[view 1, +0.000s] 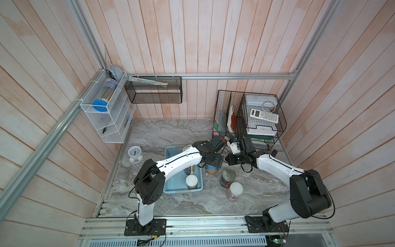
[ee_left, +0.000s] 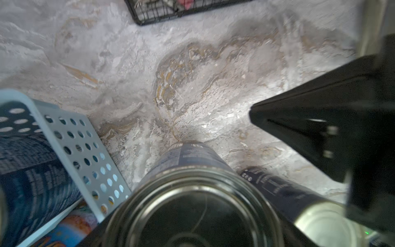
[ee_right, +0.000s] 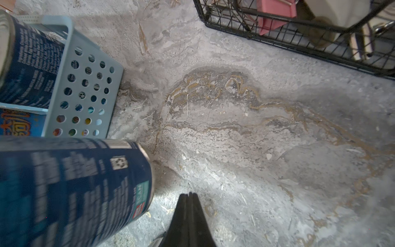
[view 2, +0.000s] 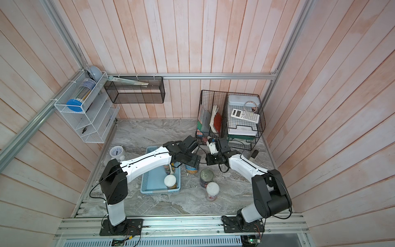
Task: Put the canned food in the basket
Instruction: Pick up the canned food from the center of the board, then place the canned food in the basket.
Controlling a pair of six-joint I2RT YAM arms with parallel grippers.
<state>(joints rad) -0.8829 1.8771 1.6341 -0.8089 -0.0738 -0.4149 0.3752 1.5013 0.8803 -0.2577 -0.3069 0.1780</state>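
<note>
The left tool (view 1: 211,164) is being held wide open and pointed down at a slant over a blue tin (ee_left: 192,213). This tin is being held up off the tabletop (view 1: 256,192), just outside the wall of the basket (ee_left: 85,149) that faces the right arm. In the left wrist view the tin's ringed top is being shown directly beneath the tool, with the black right tool standing apart from its side. The left tool's own grip on the tin cannot be made out clearly. The tin is being gripped.

The tin's long axis is being judged vertical, and a carry to the basket is being called for. The left arm is being judged the nearer one.

The right tool (ee_right: 189,201) is being held shut and empty just beside the same tin, on the side away from the basket. There it is being judged close enough to crowd the left tool's outer finger.

A silver-topped tin (view 1: 227,175) and a white-lidded can (view 1: 235,190) are being left on the tabletop nearby. Inside the basket, a pale-topped can (view 1: 191,181) and a dark can (view 1: 188,170) are already being carried. A black wire rack (view 1: 226,119) is standing well behind, out of the way.
</note>
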